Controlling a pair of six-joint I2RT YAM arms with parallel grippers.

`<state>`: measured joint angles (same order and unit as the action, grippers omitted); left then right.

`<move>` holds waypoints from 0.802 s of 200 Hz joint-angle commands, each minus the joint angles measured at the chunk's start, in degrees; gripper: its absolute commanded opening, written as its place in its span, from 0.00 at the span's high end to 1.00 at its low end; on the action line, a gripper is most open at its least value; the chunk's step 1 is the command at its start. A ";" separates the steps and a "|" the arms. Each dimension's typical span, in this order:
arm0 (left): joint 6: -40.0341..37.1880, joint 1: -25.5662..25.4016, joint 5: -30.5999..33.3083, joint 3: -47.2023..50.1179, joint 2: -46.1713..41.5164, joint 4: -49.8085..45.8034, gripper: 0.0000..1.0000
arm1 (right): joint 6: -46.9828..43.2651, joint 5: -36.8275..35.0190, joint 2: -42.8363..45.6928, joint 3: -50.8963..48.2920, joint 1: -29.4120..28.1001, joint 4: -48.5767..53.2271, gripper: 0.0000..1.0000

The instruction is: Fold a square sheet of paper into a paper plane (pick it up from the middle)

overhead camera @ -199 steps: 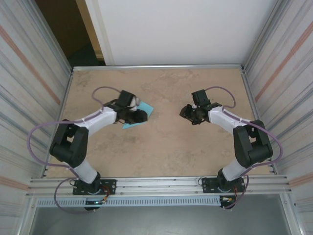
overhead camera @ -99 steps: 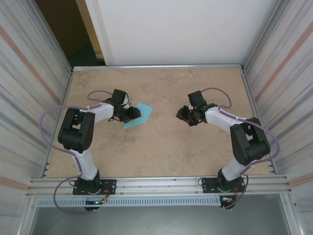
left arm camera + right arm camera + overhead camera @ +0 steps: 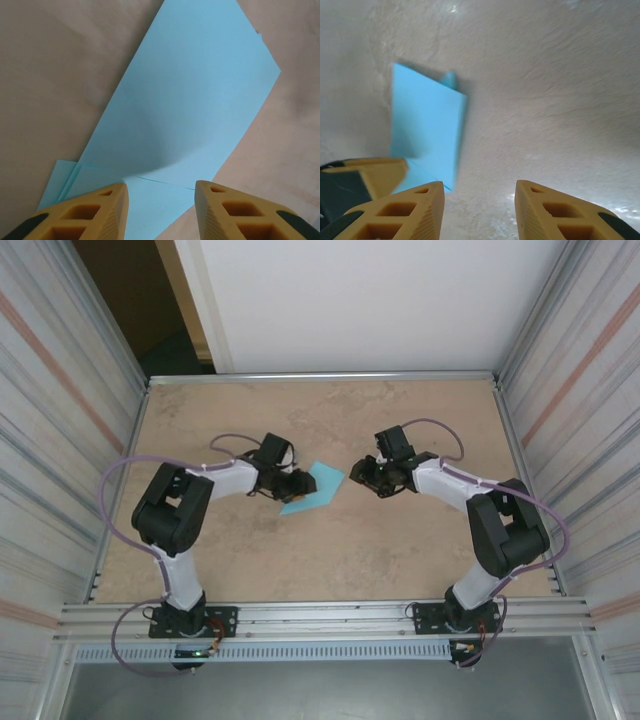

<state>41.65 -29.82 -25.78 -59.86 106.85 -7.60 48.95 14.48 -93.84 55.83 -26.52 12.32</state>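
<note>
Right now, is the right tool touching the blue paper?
Cannot tell. In the right wrist view the blue paper ends right beside a fingertip of the right tool; contact or gap is unclear.

A beige marbled desk (image 3: 330,560) is flanked left and right by ribbed panels (image 3: 50,440); a white wall (image 3: 370,300) is seen beyond, a dark opening (image 3: 120,290) far left
</note>
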 commanded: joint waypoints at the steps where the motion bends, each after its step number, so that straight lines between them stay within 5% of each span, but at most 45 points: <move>1: 7.13 -3.31 -0.20 1.10 0.76 1.57 0.60 | 2.03 0.89 -0.19 0.23 -1.59 -1.30 0.59; 160: 7.35 -3.05 0.90 3.84 -9.54 -2.29 0.81 | -2.82 8.07 -16.43 8.28 -5.84 0.04 0.79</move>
<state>49.41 -32.99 -26.17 -57.69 100.77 -6.35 48.69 21.56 -108.25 62.33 -32.36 9.41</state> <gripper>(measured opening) 0.189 0.209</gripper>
